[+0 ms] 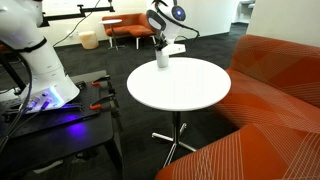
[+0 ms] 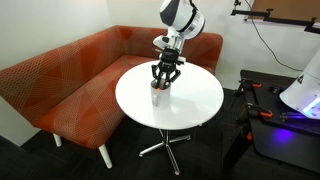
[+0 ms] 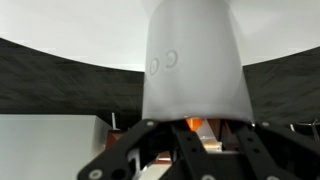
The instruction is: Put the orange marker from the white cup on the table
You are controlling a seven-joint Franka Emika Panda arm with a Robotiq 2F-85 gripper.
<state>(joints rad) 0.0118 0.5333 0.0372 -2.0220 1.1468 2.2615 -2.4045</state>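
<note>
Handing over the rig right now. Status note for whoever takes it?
Gripper: open, fingers spread directly over the white cup, holding nothing.
White cup: upright on the table, near its rim.
Orange marker: only an orange sliver shows between the fingers in the wrist view; it appears to be in the cup.
Done: the approach to the cup.
Left: grip the marker, lift it out, lay it on the table.
</note>
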